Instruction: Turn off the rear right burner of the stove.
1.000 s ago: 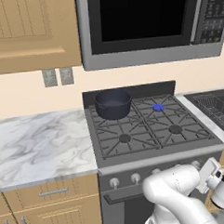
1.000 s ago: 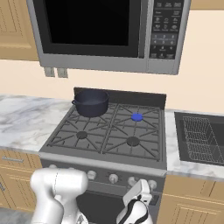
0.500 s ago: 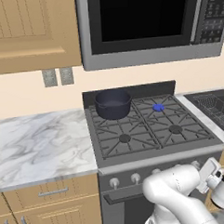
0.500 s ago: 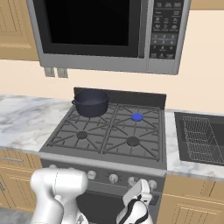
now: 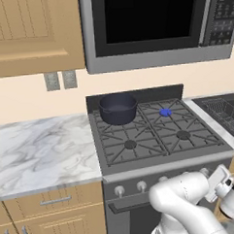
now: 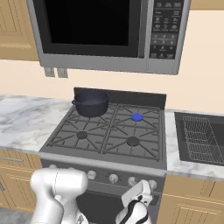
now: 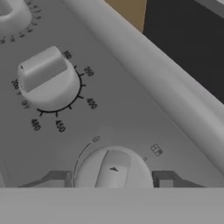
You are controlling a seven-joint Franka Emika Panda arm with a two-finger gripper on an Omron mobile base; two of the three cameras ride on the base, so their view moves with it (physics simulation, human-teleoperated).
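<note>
With the rear right burner (image 5: pixel 165 112) showing blue flame, the gripper (image 7: pixel 114 179) faces the stove (image 6: pixel 105 131) panel, fingertips (image 7: pixel 165 180) apart around the 6 o'clock knob (image 7: pixel 113 169), ready to twist.

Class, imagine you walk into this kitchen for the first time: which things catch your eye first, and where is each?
The small blue flame on the rear right burner of the stove stands out against the black grates. Beside it, on the rear left burner, sits a dark pot, under a big microwave. In the hand view, the gripper straddles a silver knob.
</note>
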